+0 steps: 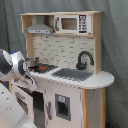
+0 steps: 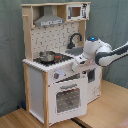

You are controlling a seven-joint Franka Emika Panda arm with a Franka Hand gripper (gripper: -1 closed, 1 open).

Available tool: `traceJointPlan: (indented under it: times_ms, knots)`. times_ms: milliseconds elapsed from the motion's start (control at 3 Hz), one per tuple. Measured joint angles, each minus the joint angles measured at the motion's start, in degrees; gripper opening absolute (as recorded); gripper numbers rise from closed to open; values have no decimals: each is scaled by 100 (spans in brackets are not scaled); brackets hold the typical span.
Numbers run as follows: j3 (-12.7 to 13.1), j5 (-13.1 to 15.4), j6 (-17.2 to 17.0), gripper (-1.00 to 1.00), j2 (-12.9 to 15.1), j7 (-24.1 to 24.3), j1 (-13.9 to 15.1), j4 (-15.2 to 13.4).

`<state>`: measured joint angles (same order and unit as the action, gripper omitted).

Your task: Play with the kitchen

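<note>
The kitchen (image 2: 55,65) stands upright on a wooden floor (image 2: 105,107) before a grey curtain (image 2: 10,50), a tall white and light-wood toy unit with a hood (image 2: 49,20) and microwave (image 2: 75,11) across its top. Its surface (image 1: 102,79) carries a grey sink (image 1: 72,74) with a black faucet (image 1: 84,59) behind it, and a stovetop bearing a small pot (image 2: 47,56) near the corner under the hood. In the second exterior view the arm (image 2: 112,52) reaches in from the second exterior view's right, and the hand (image 2: 79,61) sits at the front edge of the surface, roughly between the stovetop and the sink, just above the row of knobs (image 2: 56,76). Whether its fingers are spread or closed cannot be told from either exterior view, and nothing is visibly held. The oven door (image 2: 67,97) with its window lies directly below the hand and appears tilted slightly out from the front panel, though how far it is ajar is hard to judge. The relation that matters for any coming move is this: the knobs and the oven door lie downward from the hand on the kitchen's front face, the pot lies toward the stovetop corner along the surface's long axis, and the faucet lies behind, toward the back edge. The front face seems the nearest target.
</note>
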<state>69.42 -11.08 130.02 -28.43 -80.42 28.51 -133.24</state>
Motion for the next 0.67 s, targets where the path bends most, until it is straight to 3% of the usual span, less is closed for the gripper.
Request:
traceJointPlan:
  times_ms: [667]
  knots:
    - [798, 85, 215, -100, -20, 0, 850, 6]
